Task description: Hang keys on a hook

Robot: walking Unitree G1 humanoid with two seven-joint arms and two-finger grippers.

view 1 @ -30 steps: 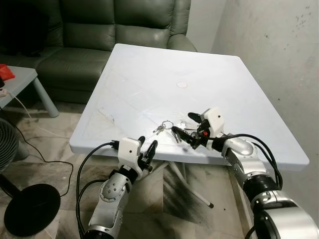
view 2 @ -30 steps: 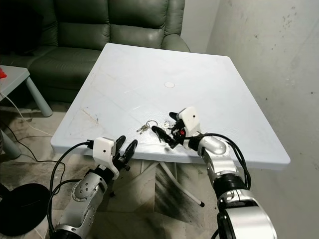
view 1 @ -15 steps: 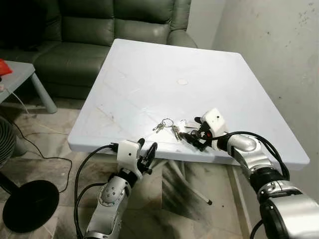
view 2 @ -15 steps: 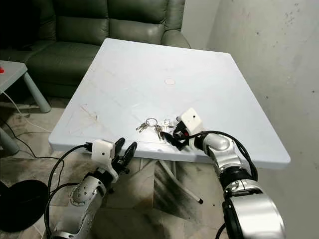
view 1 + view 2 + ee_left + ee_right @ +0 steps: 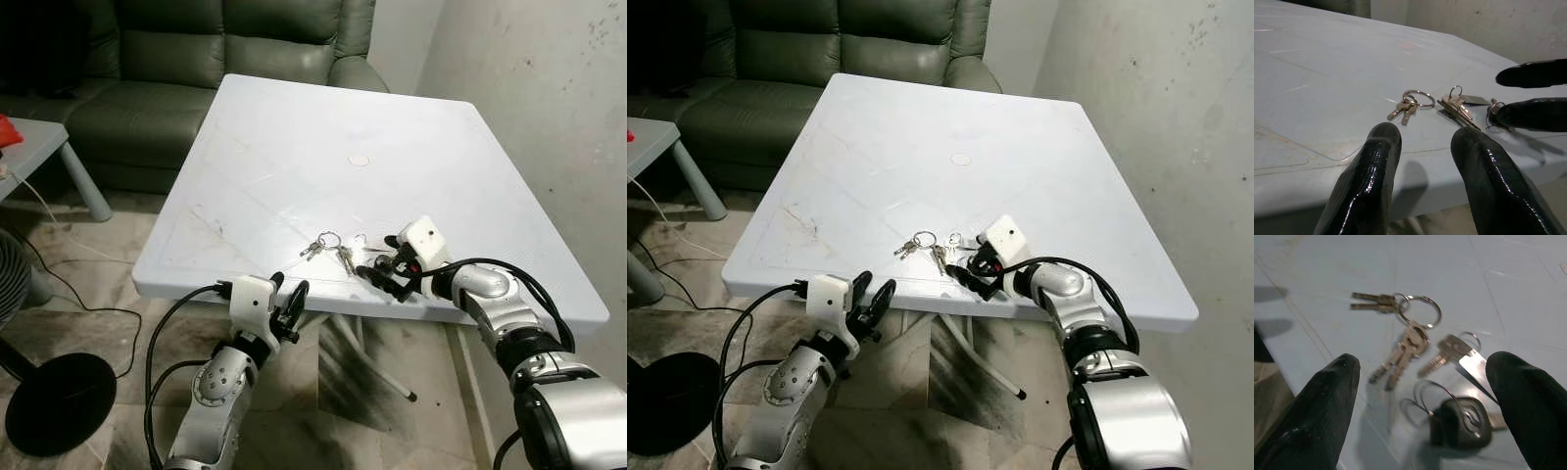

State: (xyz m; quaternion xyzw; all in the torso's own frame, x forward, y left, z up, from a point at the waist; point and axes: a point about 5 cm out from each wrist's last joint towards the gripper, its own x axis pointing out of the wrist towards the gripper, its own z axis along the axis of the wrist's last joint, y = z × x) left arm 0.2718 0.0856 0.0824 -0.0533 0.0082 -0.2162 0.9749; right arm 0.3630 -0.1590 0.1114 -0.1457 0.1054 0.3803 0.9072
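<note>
Home living room: green leather sofa point(image 5: 196, 59), white plastic table point(image 5: 294, 147), floor fan base point(image 5: 59, 406)

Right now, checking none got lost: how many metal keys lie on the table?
5: two brass keys farthest from the right end effector, two silver ones below the big ring, one beside the black fob.

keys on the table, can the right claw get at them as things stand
Probably yes: the right claw sits open at the table edge, fingers either side of the keys, with nothing between them.

right wrist shot's a bit blurry, the black fob point(image 5: 1462, 423) is smeared, and the fan point(image 5: 12, 284) and small side table point(image 5: 34, 147) are cut off
</note>
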